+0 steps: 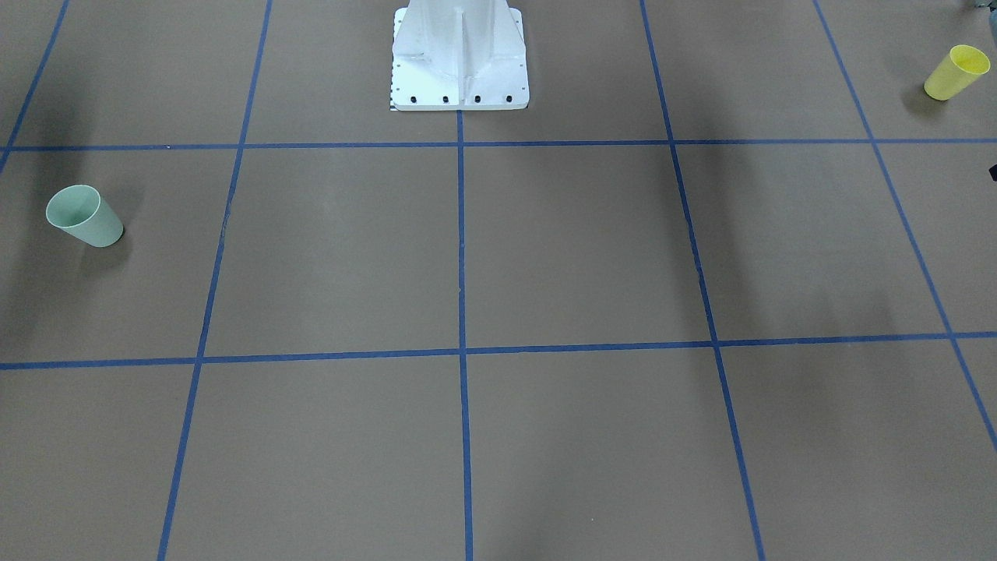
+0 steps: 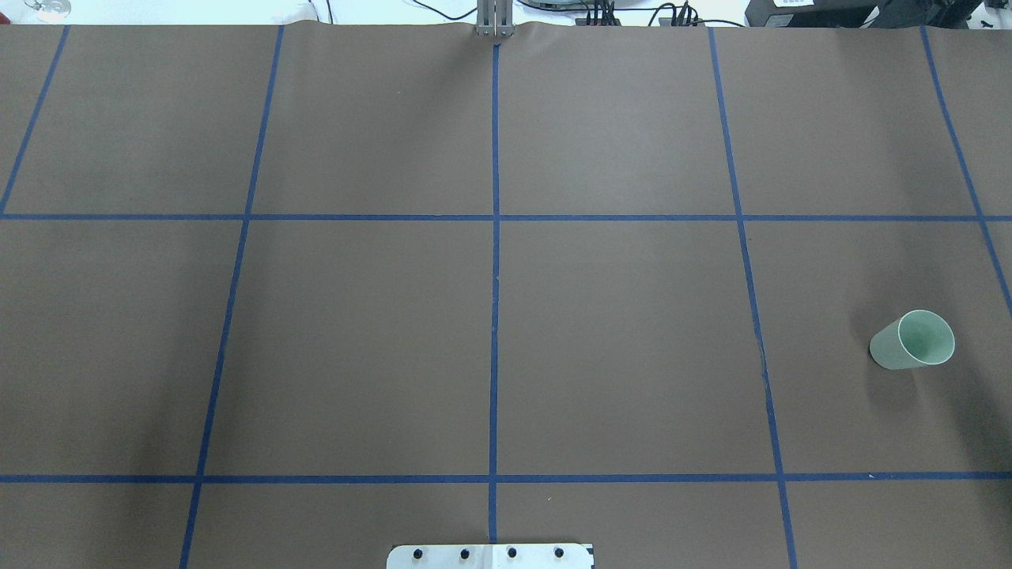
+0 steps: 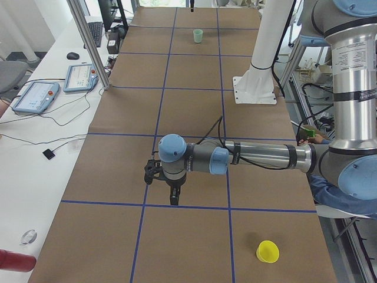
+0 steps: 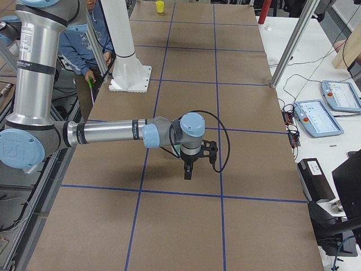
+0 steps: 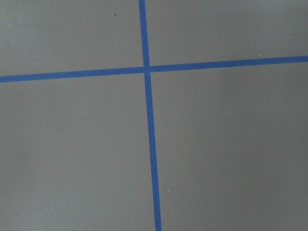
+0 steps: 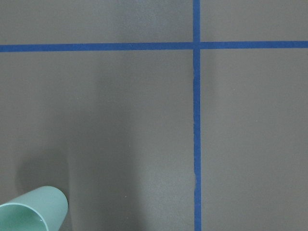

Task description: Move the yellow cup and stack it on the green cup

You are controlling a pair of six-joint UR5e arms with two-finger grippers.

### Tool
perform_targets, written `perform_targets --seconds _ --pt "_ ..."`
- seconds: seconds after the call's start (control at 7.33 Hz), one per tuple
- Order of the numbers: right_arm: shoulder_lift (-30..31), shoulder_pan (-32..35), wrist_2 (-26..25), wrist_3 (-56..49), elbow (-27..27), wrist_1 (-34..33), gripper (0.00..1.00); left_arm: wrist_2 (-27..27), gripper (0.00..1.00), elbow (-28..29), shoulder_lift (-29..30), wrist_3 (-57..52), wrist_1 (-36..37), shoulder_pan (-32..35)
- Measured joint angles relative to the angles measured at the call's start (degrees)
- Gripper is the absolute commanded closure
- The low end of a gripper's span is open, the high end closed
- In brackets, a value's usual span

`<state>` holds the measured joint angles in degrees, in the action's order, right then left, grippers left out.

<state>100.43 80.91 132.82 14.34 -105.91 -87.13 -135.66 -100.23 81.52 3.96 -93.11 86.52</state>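
The yellow cup stands upright near the table's end on my left side; it also shows in the exterior left view and, far off, in the exterior right view. The green cup stands upright near the opposite end, and shows in the overhead view and at the right wrist view's bottom left. My left gripper points down above the paper, well apart from the yellow cup. My right gripper points down near the green cup. I cannot tell whether either is open or shut.
The white robot pedestal stands at the table's robot side. Blue tape lines grid the brown paper. Metal posts and teach pendants are on the side bench. A person sits beside the pedestal.
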Motion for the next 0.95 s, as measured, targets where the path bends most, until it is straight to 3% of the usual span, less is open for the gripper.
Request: perform_targets --seconds 0.95 --pt "0.35 0.04 -0.33 0.79 -1.88 0.03 0.0 0.39 0.0 -1.58 -1.67 -0.18 -1.8 0.47"
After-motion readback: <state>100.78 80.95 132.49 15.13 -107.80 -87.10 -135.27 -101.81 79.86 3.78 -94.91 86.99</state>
